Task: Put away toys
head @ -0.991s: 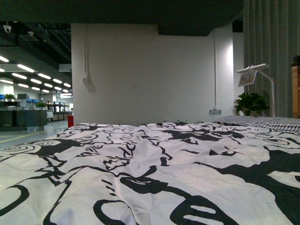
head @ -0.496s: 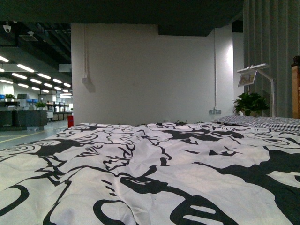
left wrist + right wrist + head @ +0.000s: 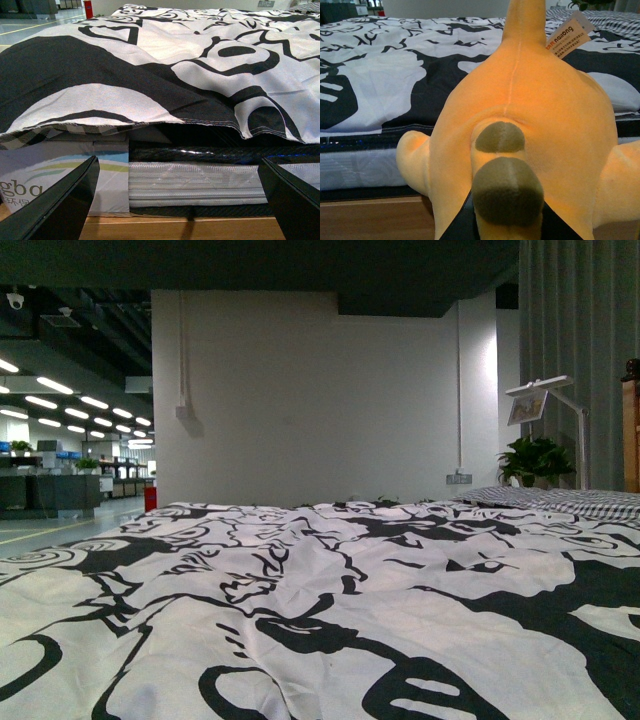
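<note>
Front view: only the quilt (image 3: pixel 320 620) – no toy, no arm. Left wrist view: the left gripper (image 3: pixel 177 162) gapes empty below the quilt's hanging edge. Right wrist view: the right gripper (image 3: pixel 507 212) pinches the plush toy (image 3: pixel 520 110) – its long axis runs away from the gripper, toward the quilt.

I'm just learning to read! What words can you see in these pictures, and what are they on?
"nailong": on the tag of the plush. The letters before it and the lines under it are too small to read.
"gba": on the box under the bed cover, cut off at the picture's edge. The characters below it are too blurred to read.
Wall sign: too small to read.
</note>
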Robot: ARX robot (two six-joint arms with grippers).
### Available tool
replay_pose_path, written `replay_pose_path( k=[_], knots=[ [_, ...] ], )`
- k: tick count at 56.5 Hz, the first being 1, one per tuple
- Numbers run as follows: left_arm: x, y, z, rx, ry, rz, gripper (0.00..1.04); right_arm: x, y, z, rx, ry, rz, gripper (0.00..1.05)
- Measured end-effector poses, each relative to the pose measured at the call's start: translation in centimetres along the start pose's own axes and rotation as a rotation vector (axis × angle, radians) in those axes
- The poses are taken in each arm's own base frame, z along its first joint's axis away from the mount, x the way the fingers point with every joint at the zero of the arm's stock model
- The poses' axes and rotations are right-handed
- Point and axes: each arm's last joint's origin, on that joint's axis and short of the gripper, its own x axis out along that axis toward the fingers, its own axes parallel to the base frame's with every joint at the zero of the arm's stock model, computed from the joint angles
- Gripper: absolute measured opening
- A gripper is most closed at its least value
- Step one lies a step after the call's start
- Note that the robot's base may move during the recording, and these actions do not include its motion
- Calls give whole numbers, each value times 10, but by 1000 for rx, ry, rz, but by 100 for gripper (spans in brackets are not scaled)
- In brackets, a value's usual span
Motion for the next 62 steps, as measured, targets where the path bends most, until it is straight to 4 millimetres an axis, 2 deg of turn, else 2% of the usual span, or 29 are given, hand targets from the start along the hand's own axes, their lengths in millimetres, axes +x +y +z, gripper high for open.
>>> replay_pose_path(
  k=[9,62],
  knots=[
    [0,0,0,0,0,0,98,0,0,-11,0,5,0,7],
    [0,0,0,0,0,6,98,0,0,-11,0,5,12,7]
  ],
)
